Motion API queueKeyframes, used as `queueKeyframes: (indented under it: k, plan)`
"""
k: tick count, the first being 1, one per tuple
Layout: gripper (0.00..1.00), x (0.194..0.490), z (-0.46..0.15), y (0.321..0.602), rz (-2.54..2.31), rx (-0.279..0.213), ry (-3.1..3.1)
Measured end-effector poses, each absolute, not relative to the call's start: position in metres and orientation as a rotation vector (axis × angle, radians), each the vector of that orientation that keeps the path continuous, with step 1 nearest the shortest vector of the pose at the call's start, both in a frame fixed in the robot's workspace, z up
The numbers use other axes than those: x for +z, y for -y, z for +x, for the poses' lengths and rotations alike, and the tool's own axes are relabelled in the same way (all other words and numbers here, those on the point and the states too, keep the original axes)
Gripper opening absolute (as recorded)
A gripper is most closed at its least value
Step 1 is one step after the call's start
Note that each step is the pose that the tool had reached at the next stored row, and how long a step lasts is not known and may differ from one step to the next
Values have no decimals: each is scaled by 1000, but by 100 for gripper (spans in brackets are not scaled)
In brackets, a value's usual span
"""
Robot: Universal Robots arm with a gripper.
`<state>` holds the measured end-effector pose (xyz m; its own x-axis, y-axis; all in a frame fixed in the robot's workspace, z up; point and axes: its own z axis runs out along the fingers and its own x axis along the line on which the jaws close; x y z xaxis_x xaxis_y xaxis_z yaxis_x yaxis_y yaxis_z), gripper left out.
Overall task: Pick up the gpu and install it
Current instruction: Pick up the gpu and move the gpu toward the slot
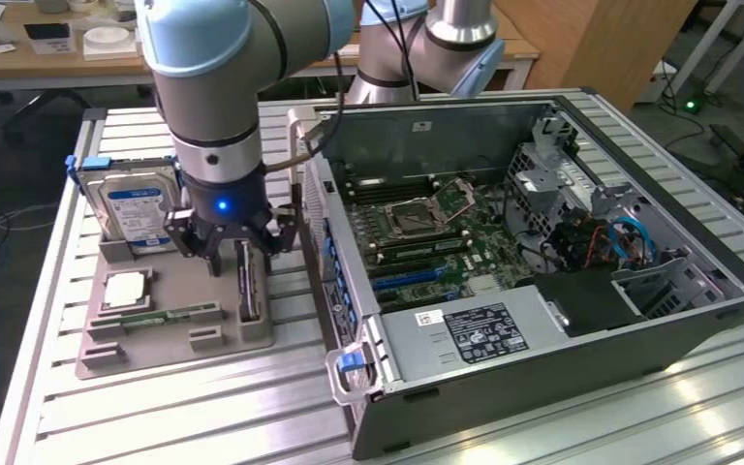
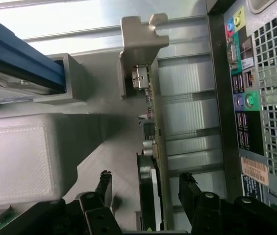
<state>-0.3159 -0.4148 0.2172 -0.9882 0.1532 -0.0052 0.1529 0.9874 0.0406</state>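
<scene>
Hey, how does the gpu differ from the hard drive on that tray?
The gpu is a thin dark card; the hard drive is boxy, silver, blue-labelled. The open end effector straddles the gpu; the hard drive stands apart from it. Both stand on edge in the grey tray.

I see a hard drive (image 1: pixel 136 208) standing upright at one end of a grey tray (image 1: pixel 152 354). A processor (image 1: pixel 127 289) and a memory stick (image 1: pixel 166 317) lie on it. Beside the tray, an open case (image 1: pixel 541 387) rests on the slatted table (image 1: pixel 152 417).
</scene>
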Motion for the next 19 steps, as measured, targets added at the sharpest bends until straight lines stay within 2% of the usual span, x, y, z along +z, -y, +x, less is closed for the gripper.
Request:
queueKeyframes:
  k: [15,16,17,19]
  plan:
    - [66,209,-315,415,250,60,-3122]
    - [64,209,-315,415,250,60,-3122]
    - [58,209,-315,415,250,60,-3122]
    - [58,210,-315,415,250,60,-3123]
